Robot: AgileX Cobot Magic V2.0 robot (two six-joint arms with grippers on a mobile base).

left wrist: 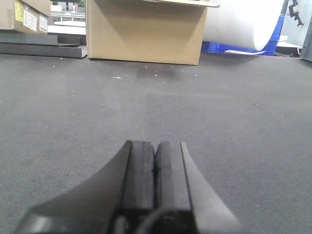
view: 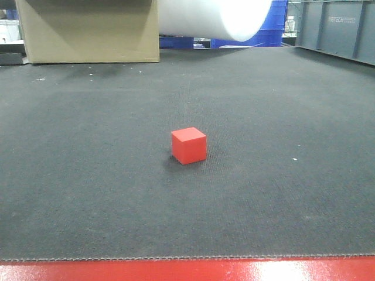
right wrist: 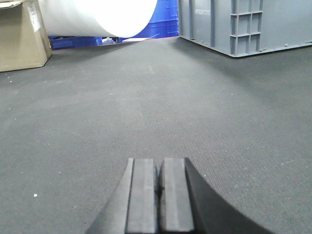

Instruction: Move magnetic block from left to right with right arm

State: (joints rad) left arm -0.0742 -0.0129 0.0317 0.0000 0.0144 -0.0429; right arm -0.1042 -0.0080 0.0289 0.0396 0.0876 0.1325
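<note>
Black pads of the right gripper (right wrist: 159, 168) are pressed together, nothing between them, held low over the mat (right wrist: 146, 112) and pointing across it toward the far edge. No block shows in the right wrist view, only bare dark weave ahead of the tips. Beyond that lie a grey crate (right wrist: 243, 24) at the far right, a white roll (right wrist: 97, 17) with blue bins (right wrist: 165, 19) behind it, and a corner of a box (right wrist: 22, 39) at far left.

Likewise, the left gripper (left wrist: 155, 151) has its pads closed flat against each other, empty, low over the mat, facing the tan box (left wrist: 146, 31). No block appears in this view either.

Only the front view shows the red block (view: 188, 145). It sits alone on the mat near the middle, one corner turned toward the camera, well apart from the box and roll at the back. Neither gripper appears in that view, so how far the block lies from either one cannot be told. A red strip (view: 187, 270) runs along the mat's near edge.
</note>
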